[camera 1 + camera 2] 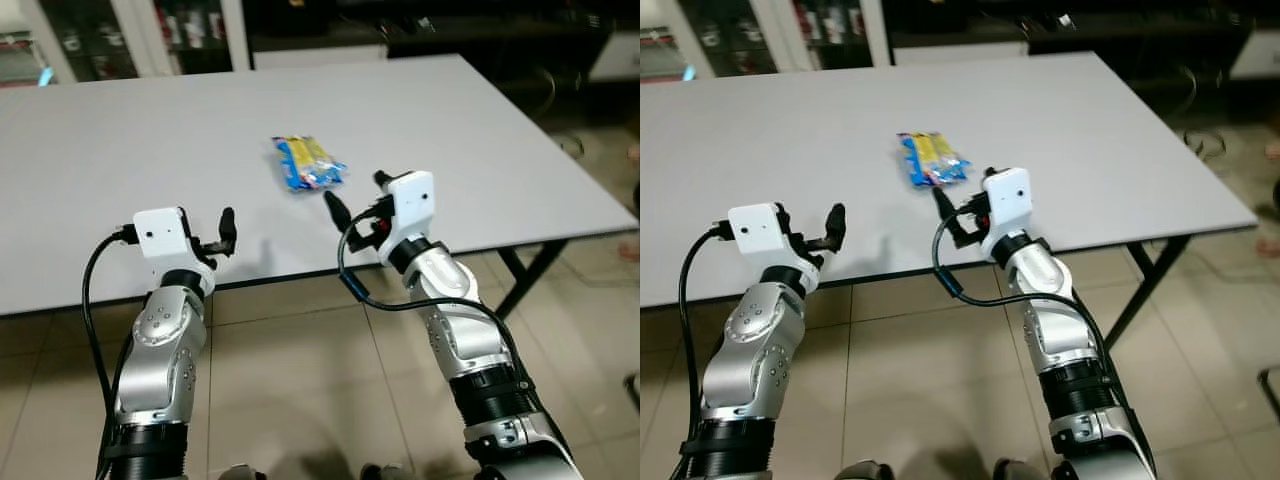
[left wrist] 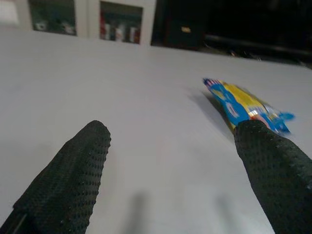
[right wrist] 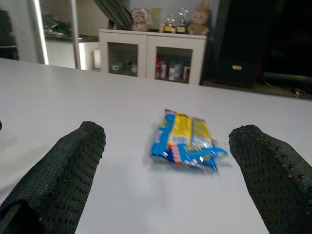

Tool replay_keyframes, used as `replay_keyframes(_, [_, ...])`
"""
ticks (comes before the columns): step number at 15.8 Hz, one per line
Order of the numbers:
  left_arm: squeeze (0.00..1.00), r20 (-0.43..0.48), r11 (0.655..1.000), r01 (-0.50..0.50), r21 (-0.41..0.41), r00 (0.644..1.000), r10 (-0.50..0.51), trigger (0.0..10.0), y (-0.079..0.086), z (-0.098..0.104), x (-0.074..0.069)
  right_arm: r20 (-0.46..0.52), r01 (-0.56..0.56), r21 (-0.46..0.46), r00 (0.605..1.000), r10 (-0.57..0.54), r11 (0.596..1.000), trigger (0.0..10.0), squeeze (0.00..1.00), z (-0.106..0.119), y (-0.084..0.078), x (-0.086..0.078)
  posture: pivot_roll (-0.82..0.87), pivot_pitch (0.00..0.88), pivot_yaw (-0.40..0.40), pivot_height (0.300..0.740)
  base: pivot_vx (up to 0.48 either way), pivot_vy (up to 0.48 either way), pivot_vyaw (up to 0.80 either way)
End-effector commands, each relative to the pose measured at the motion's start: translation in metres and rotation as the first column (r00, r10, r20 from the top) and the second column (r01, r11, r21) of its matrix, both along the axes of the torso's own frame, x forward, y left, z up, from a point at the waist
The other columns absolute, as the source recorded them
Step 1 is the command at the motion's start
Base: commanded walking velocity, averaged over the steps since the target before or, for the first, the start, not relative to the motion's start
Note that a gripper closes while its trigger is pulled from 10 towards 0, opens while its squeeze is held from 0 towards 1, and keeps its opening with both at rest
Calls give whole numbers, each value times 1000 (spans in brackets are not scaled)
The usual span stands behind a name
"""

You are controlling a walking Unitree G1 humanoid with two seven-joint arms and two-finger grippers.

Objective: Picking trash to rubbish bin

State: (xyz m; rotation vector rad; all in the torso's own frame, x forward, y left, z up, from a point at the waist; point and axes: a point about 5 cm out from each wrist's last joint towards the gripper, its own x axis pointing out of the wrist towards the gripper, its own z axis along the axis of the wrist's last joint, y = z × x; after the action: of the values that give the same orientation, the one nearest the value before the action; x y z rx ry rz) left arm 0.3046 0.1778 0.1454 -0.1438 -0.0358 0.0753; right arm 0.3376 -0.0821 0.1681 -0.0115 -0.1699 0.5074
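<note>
— Both arms reach over the near edge of the white table (image 1: 120, 150); what are the grippers doing?

— Left gripper (image 2: 170, 170) hovers near that edge with fingers spread, holding nothing. Right gripper (image 3: 168, 165) is likewise spread wide, aimed at the packet.

— And the trash?

— Snack packet (image 1: 308, 163) lies flat on the table just beyond the right gripper: blue wrapper, yellow middle, crinkled ends.

— Behind the table?

— Glass-fronted cabinets (image 3: 153, 58).

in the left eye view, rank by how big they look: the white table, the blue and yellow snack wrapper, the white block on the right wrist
1. White rectangular table, far the largest.
2. Blue and yellow plastic snack wrapper and white block on the right wrist: they look alike in size, and the block sits nearer the camera, so no ranking between them.
</note>
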Motion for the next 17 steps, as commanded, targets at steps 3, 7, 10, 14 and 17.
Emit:
replay_keyframes(3, [0,27,999,-31,-14,999,31,10000,1,3,3,16,-19,-14,1000,19,1000,10000,0,3,-1,3,-56,19,-26,740,0,0,0])
replay_keyframes(7, [0,36,999,-34,7,999,33,10000,8,5,1,19,-32,4,999,32,999,10000,0,4,5,4,-22,9,-19,740,0,0,0])
replay_keyframes(10, [0,64,999,-25,41,998,22,10000,16,12,4,18,-36,22,999,36,999,10000,0,4,10,6,-8,10,-6,740,0,0,0])
replay_keyframes(14, [0,58,999,-9,45,998,6,10000,14,11,3,23,-36,15,999,35,999,10000,0,2,7,5,-17,2,-6,740,339,0,0])
replay_keyframes(17, [0,48,999,-6,44,999,4,10000,12,8,3,29,-44,9,999,44,999,10000,0,2,8,4,-19,0,-7,740,459,0,0])
